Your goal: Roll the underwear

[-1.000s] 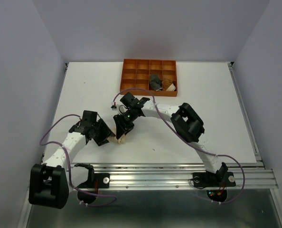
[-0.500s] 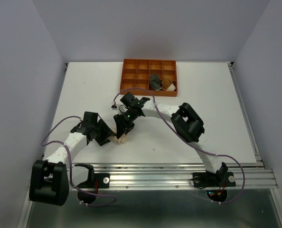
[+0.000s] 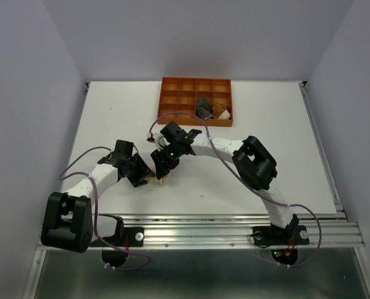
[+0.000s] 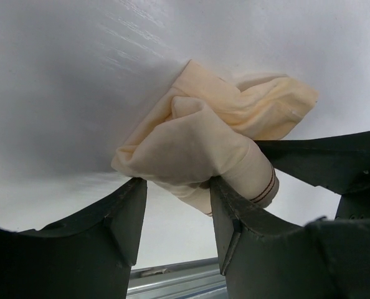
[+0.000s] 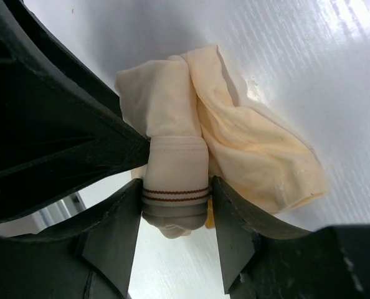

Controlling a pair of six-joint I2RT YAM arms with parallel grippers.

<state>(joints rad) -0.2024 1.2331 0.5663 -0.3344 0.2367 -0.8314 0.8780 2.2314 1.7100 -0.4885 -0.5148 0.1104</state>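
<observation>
The pale peach underwear (image 3: 158, 181) lies bunched on the white table near the front, partly rolled, with its cream waistband and red stitch lines at the roll's end (image 5: 174, 180). My left gripper (image 4: 175, 187) is part open at one side of the bundle (image 4: 197, 134), fabric touching both fingertips. My right gripper (image 5: 175, 187) is half open around the rolled waistband end. In the top view the left gripper (image 3: 142, 174) and right gripper (image 3: 162, 167) meet over the cloth. The dark grey underwear (image 3: 203, 107) and the rust-brown underwear (image 3: 221, 113) sit in the tray.
The orange-brown grid tray (image 3: 172, 93) stands at the back centre of the table. A metal rail (image 3: 235, 232) runs along the table's front edge, close in front of the grippers. Purple cables loop off both arms.
My left gripper has moved right and slightly forward, closer against the peach bundle. My right arm's elbow has shifted right; its gripper stays on the cloth.
</observation>
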